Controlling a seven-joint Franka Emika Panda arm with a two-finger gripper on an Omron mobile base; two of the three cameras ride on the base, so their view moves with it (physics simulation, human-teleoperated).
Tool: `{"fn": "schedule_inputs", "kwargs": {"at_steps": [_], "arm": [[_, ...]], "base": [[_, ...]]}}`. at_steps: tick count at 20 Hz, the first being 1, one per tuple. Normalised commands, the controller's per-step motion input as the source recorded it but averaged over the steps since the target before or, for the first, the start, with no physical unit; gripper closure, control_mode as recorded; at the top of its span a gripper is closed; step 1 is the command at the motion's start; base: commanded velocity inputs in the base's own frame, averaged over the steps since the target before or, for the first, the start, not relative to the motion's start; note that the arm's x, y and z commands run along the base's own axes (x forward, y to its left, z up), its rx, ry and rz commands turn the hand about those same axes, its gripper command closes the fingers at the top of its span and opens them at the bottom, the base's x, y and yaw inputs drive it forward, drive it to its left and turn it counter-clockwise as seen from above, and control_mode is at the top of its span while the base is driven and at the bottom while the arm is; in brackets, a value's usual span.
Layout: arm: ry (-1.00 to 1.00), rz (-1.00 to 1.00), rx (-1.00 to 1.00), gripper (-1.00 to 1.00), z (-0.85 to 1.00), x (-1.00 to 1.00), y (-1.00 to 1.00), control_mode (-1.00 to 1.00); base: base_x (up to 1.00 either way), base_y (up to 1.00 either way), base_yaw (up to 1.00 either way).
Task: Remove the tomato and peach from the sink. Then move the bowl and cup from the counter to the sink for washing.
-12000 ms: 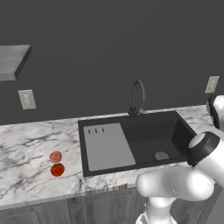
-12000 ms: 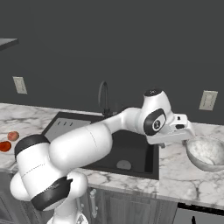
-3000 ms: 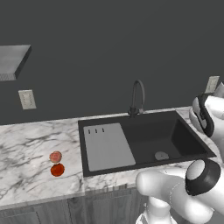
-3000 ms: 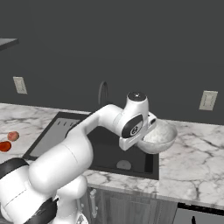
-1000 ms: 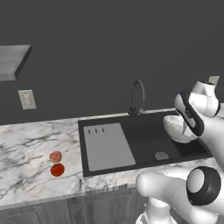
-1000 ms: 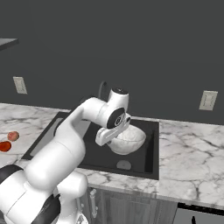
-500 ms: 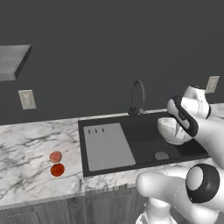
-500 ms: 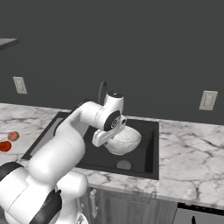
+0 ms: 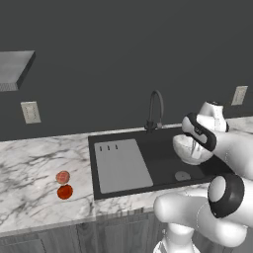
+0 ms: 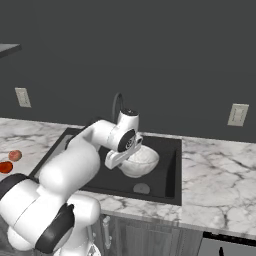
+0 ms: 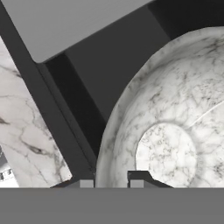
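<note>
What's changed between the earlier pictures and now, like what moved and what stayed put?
The gripper went to the bowl on the counter right of the sink, took hold of its rim, lifted it and carried it left; it now holds the bowl above the basin, near the drain. The tomato and peach stayed on the counter left of the sink.

The white arm reaches forward from the base, elbow bent, wrist angled down. The gripper (image 11: 111, 183) hangs low, its two dark fingers (image 11: 86, 183) pinched close together over a rim, one either side.
</note>
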Motion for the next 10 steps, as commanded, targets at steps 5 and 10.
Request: {"fn": "schedule_inputs", "kwargs": {"at_steps": [5,10], "arm": [[0.07,0.00,0.00,1.00,-0.24,0.25,0.01,-1.00],[0.10,0.00,0.00,1.00,-0.21,0.23,0.00,-1.00]], "base": [[0.00,0.00,0.00],[0.00,0.00,0.00]]}}
